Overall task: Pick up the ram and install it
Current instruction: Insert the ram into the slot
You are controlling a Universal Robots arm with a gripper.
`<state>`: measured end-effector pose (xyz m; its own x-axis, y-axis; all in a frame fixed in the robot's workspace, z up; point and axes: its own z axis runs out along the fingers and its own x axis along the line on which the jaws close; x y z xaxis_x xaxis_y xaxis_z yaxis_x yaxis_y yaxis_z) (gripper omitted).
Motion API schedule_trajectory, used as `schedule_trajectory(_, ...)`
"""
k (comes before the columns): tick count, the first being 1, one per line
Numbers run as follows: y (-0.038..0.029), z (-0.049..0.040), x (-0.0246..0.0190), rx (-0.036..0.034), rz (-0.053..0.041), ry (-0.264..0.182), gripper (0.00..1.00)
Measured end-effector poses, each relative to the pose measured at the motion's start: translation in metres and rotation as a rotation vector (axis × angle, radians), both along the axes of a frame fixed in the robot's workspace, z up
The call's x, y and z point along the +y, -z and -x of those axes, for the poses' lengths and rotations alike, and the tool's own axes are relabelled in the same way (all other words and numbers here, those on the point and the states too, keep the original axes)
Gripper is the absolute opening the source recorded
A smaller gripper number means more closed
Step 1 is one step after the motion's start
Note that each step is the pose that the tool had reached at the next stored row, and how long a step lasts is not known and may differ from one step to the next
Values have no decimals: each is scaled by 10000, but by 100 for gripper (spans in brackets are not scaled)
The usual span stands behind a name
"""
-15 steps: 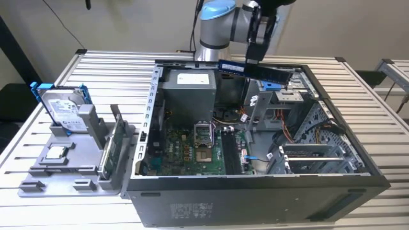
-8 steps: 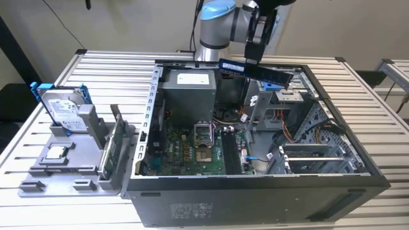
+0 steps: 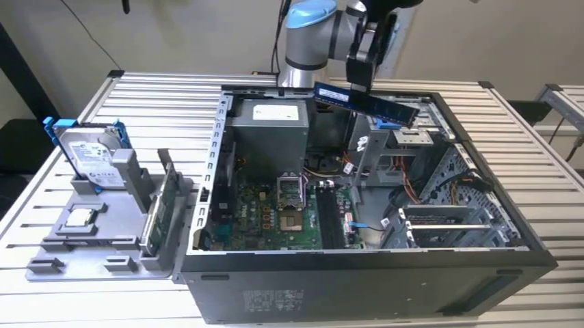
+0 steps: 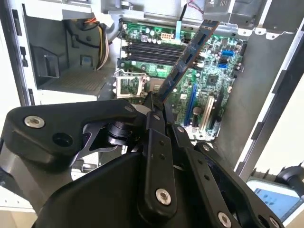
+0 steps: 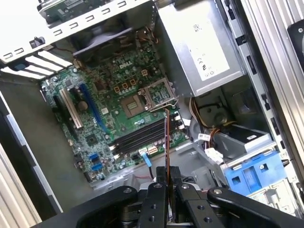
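One slatted tabletop (image 3: 155,96), one open PC case (image 3: 365,287), one motherboard (image 5: 118,95). Memory slots (image 5: 140,135) visible, count hard to make out. One ram (image 3: 388,107) stick, tilted, airborne above the open case. The gripper (image 3: 357,86) jaws are pinching it, and they hide the clamped portion.

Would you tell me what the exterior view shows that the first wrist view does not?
Exterior view: the arm's blue-capped joint and the broad, chip-lined face of the dark blue ram stick. First wrist view: that ram edge-on, and the white expansion slots on the green motherboard. Both: the black gripper shut on the ram over the open grey computer case.
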<state>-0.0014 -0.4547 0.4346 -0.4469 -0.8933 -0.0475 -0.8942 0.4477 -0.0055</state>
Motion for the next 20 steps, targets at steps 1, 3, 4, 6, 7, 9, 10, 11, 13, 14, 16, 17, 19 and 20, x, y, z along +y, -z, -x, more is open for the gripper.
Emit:
schedule_trajectory(1, 0, 0, 0, 0, 0, 105, 14)
schedule_trajectory(3, 1, 0, 0, 0, 0, 311, 14)
schedule_trajectory(4, 1, 0, 0, 0, 0, 415, 14)
schedule_trajectory(6, 2, 0, 0, 0, 0, 630, 14)
schedule_trajectory(7, 3, 0, 0, 0, 0, 734, 14)
schedule_trajectory(9, 4, 0, 0, 0, 1, 937, 14)
schedule_trajectory(10, 4, 0, 0, 0, 1, 1041, 14)
schedule_trajectory(11, 5, 0, 0, 0, 0, 1155, 14)
schedule_trajectory(13, 6, 0, 0, 0, 0, 1362, 14)
schedule_trajectory(14, 6, 0, 0, 0, 1, 1465, 14)
schedule_trajectory(16, 7, -1, 0, 0, 0, 1671, 14)
schedule_trajectory(17, 7, -1, 0, 0, 1, 1774, 14)
schedule_trajectory(19, 8, -1, 0, 0, 1, 1988, 14)
schedule_trajectory(20, 9, -1, 0, 0, 1, 2088, 14)
